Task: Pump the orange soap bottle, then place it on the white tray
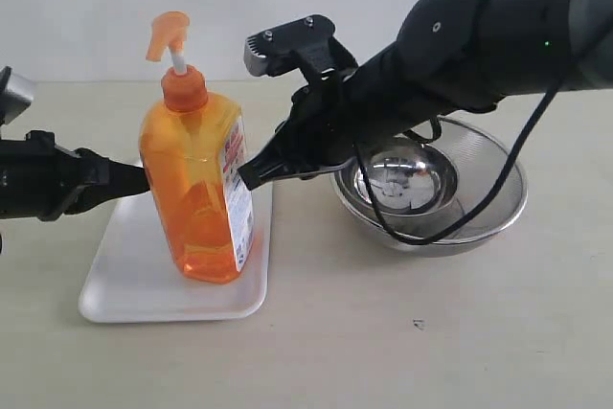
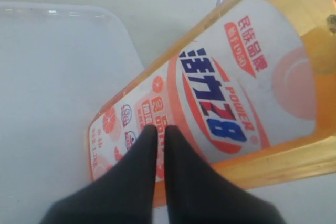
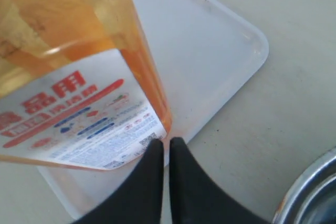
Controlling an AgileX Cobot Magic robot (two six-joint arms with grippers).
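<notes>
Care was due left of centre: left gripper [image 1: 144,179] and right gripper [image 1: 244,177], both pinched shut, touched the orange soap bottle [image 1: 196,198] upright on the white tray [image 1: 120,289], so even withdrawal seemed safest.

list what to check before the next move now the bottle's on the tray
1. Bottle standing inside the tray rim: ok.
2. Bottle upright: ok.
3. Left hand shut and holding nothing: ok; its tip sits at the label, contact cannot tell.
4. Right hand shut and holding nothing: ok; its tip is at the bottle's other side.
5. Pump already pressed: cannot tell.
6. Bowls apart from the tray: ok.
</notes>
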